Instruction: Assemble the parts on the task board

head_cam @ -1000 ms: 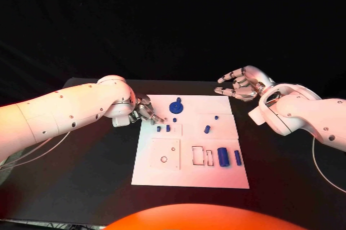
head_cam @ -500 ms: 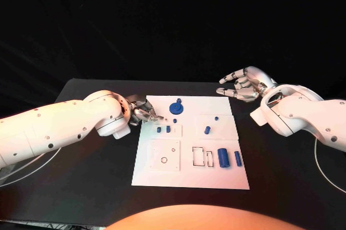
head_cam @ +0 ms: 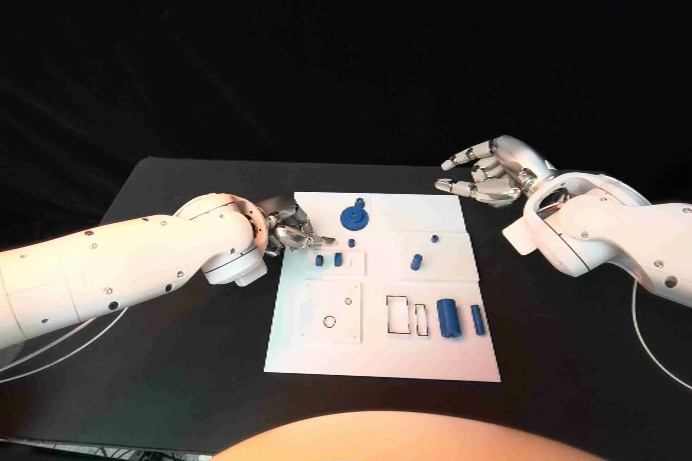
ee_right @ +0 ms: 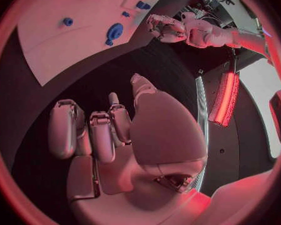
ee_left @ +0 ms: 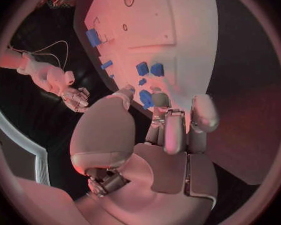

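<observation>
Fingers of the left hand are curled together at the left edge of the task board; in the left wrist view their tips are clear of the small blue parts. Fingers of the right hand are spread and lightly curved, holding nothing, above the black surface just off the board's corner at about one o'clock.

No writing, brand or label can be read anywhere on the board or the arms.

Counting the blue pieces on the board in the head view gives eight. One gear-like round part with a peg stands at about twelve o'clock on the board. One small peg sits just below it. Two short pegs stand side by side at about ten o'clock, near the left fingertips. Towards two o'clock there is one tiny peg and one slanted short piece below it. At about four o'clock lie one thick cylinder and one thinner rod, side by side and parallel.

Beside the thick cylinder are two empty rectangular slots with dark outlines, and at about eight o'clock a square plate with two round holes and a few tiny dots.
</observation>
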Controlling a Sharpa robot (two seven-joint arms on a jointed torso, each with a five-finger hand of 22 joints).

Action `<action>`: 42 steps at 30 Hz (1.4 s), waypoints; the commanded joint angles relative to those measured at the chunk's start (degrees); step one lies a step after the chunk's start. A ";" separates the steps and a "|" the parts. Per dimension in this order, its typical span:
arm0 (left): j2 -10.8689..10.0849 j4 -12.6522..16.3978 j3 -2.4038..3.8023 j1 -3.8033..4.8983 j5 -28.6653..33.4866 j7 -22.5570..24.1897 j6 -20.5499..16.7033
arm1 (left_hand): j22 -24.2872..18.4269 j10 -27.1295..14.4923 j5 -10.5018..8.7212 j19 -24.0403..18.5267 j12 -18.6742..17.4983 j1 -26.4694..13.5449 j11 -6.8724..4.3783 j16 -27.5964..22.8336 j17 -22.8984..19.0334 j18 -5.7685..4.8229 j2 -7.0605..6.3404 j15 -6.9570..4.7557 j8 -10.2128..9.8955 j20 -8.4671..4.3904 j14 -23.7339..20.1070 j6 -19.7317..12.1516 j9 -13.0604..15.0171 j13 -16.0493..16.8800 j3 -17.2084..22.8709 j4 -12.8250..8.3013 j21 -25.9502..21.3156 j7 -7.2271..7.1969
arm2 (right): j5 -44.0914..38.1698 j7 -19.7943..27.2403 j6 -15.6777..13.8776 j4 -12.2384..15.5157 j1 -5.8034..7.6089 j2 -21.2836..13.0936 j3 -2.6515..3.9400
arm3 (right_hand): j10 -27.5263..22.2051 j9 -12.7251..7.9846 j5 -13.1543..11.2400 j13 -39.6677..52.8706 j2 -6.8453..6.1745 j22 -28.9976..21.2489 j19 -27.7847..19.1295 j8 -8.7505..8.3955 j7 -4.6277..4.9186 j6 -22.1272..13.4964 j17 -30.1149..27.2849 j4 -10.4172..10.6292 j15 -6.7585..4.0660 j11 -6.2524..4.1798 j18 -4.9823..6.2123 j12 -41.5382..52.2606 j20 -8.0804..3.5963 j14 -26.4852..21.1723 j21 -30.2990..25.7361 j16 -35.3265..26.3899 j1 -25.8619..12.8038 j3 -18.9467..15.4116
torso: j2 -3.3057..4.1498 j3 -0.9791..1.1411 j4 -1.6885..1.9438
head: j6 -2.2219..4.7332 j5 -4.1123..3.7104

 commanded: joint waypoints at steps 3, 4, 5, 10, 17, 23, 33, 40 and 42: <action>0.46 -0.52 -0.02 -0.15 -3.42 -1.61 3.40 | 0.71 0.85 0.32 0.78 0.70 0.06 -0.02 0.44 7.22 -0.15 0.59 -0.09 0.63 -0.11 3.37 0.15 0.02 0.69 -0.57 -0.06 0.72 -0.50 | -0.62 0.58 0.31 -0.01 -0.06 0.05 -0.01 | -0.41 -0.06 0.29 3.15 -0.09 6.42 -0.29 0.30 -0.01 -0.04 9.85 -0.10 -0.33 -0.03 1.03 -0.25 -0.18 4.83 -0.30 -0.22 -0.66 -0.36 | 0.09 0.06 -0.01 | -0.16 -0.07; 0.52 -0.55 -0.03 -0.16 -3.50 -1.65 3.69 | 1.01 1.07 0.32 0.99 0.97 0.22 -0.09 0.59 7.44 -0.21 0.72 -0.14 0.83 -0.14 3.45 0.25 0.03 1.01 -0.67 -0.06 0.92 -0.57 | -0.62 0.58 0.31 -0.02 -0.06 0.06 -0.01 | -0.41 -0.06 0.29 3.15 -0.09 6.42 -0.29 0.30 -0.01 -0.04 9.85 -0.10 -0.33 -0.03 1.03 -0.25 -0.18 4.83 -0.30 -0.22 -0.66 -0.36 | 0.09 0.06 0.00 | -0.18 -0.08; 0.58 -0.58 -0.03 -0.17 -3.55 -1.68 4.00 | 1.15 1.17 0.32 1.08 1.09 0.29 -0.11 0.67 7.57 -0.24 0.76 -0.16 0.91 -0.16 3.50 0.30 0.04 1.16 -0.70 -0.07 1.01 -0.60 | -0.62 0.58 0.31 -0.03 -0.07 0.06 -0.01 | -0.41 -0.06 0.29 3.15 -0.09 6.42 -0.29 0.30 -0.01 -0.04 9.85 -0.10 -0.33 -0.03 1.03 -0.25 -0.18 4.83 -0.30 -0.22 -0.66 -0.36 | 0.08 0.05 -0.02 | -0.25 -0.07; 0.91 -0.63 -0.05 -0.19 -3.31 -1.75 5.13 | 2.12 2.00 0.34 1.75 2.02 1.06 -0.41 1.32 8.58 -0.46 1.19 -0.40 1.67 -0.28 3.88 0.73 0.04 2.22 -0.86 -0.10 1.66 -0.93 | -0.62 0.58 0.32 -0.04 -0.08 0.08 -0.02 | -0.41 -0.06 0.29 3.15 -0.09 6.42 -0.29 0.30 -0.01 -0.04 9.85 -0.10 -0.33 -0.03 1.03 -0.25 -0.18 4.83 -0.30 -0.22 -0.66 -0.36 | 0.09 0.05 -0.05 | -0.31 -0.08; 1.51 -0.76 -0.19 -0.22 -2.50 -1.76 6.36 | 2.55 2.41 0.35 2.03 2.42 1.93 -0.60 1.65 9.09 -0.55 1.48 -0.56 2.03 -0.39 4.06 0.93 -0.09 2.65 -0.62 -0.13 1.96 -1.13 | -0.62 0.60 0.34 -0.05 -0.11 0.13 -0.02 | -0.37 -0.10 0.33 3.18 -0.06 6.46 -0.25 0.34 -0.02 -0.03 9.82 -0.13 -0.34 -0.04 1.02 -0.20 -0.18 4.82 -0.27 -0.23 -0.60 -0.32 | 0.04 0.06 -0.03 | -0.31 -0.08; 1.97 -1.26 -0.28 -0.27 -2.25 -1.78 6.63 | 2.61 2.49 0.36 2.06 2.46 2.50 -0.67 1.70 9.16 -0.56 1.65 -0.63 2.14 -0.45 4.09 0.95 -0.22 2.62 -0.34 -0.17 2.01 -1.20 | -0.62 0.60 0.36 -0.06 -0.13 0.15 -0.02 | -0.37 -0.10 0.33 3.18 -0.06 6.46 -0.25 0.34 -0.02 -0.03 9.82 -0.13 -0.34 -0.04 1.02 -0.20 -0.18 4.82 -0.27 -0.23 -0.60 -0.32 | 0.05 0.07 -0.02 | -0.32 -0.10; 2.26 -2.10 -0.34 -0.33 -2.28 -1.89 7.54 | 3.02 2.66 0.35 2.26 2.61 4.29 -0.83 1.86 9.39 -0.64 2.37 -0.78 2.35 -0.62 4.16 0.86 -0.78 2.67 1.33 -0.16 2.28 -1.36 | -0.62 0.56 0.36 -0.04 -0.14 0.08 -0.02 | -0.36 -0.12 0.35 3.18 -0.05 6.46 -0.25 0.36 -0.03 -0.03 9.83 -0.15 -0.34 -0.04 1.02 -0.18 -0.19 4.83 -0.30 -0.23 -0.55 -0.30 | 0.06 0.06 0.01 | -0.39 -0.18; 2.40 -2.34 -0.36 -0.36 -2.24 -1.95 8.12 | 3.14 2.72 0.35 2.32 2.65 4.90 -0.90 1.95 9.52 -0.66 2.54 -0.84 2.44 -0.67 4.21 0.86 -1.02 2.64 2.24 -0.21 2.36 -1.43 | -0.64 0.56 0.35 -0.02 -0.14 0.06 -0.02 | -0.36 -0.12 0.35 3.18 -0.05 6.46 -0.25 0.36 -0.03 -0.03 9.83 -0.15 -0.34 -0.04 1.02 -0.18 -0.19 4.83 -0.30 -0.23 -0.55 -0.30 | 0.08 0.05 0.00 | -0.43 -0.22; 2.49 -2.39 -0.36 -0.36 -2.17 -1.96 8.29 | 3.22 2.76 0.35 2.35 2.69 5.25 -0.93 1.98 9.56 -0.68 2.54 -0.86 2.49 -0.70 4.22 0.85 -1.14 2.67 2.71 -0.24 2.41 -1.46 | -0.64 0.56 0.36 -0.02 -0.15 0.07 -0.02 | -0.36 -0.12 0.35 3.18 -0.05 6.46 -0.25 0.36 -0.03 -0.03 9.83 -0.15 -0.34 -0.04 1.02 -0.18 -0.19 4.83 -0.30 -0.23 -0.55 -0.30 | 0.08 0.05 -0.03 | -0.47 -0.22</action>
